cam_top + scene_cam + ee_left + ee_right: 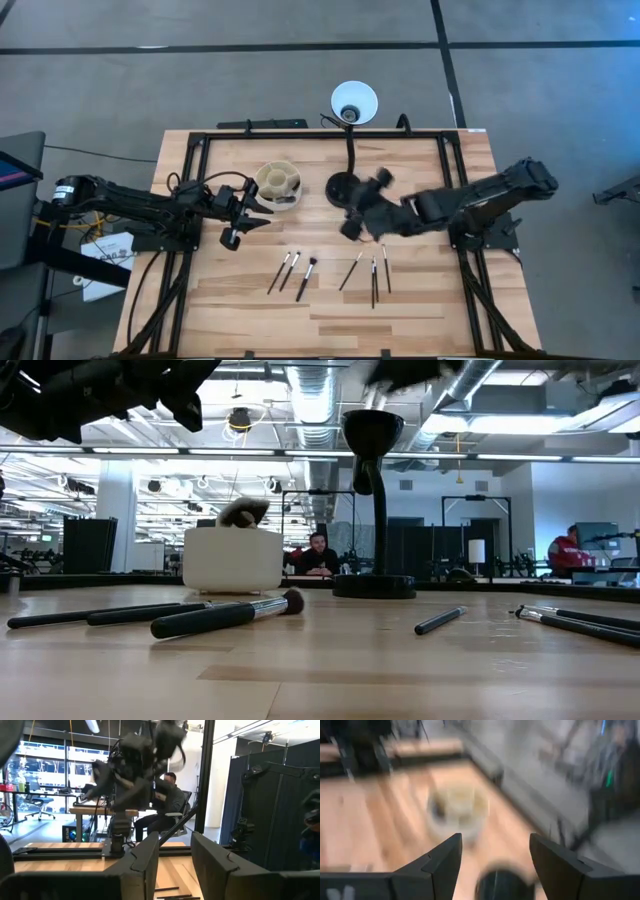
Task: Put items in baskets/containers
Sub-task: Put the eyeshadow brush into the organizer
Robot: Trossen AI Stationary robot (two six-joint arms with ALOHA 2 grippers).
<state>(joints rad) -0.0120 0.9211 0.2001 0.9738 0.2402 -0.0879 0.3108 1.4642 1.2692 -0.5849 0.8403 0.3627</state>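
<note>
Black lamp [345,185] at the cup's [277,184] three o'clock risks being struck by right fingers [362,212], apart, empty; left fingers [250,208] apart too.

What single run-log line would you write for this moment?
left gripper: open, empty, beside cup | right gripper: open, empty, by lamp base | brushes: most on table

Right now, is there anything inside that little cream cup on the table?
Yes. A fluffy dark brush tip pokes above the cup rim. From above, dividers split the inside into compartments. The cup's wall hides the brush's handle and the compartment floors.
</note>
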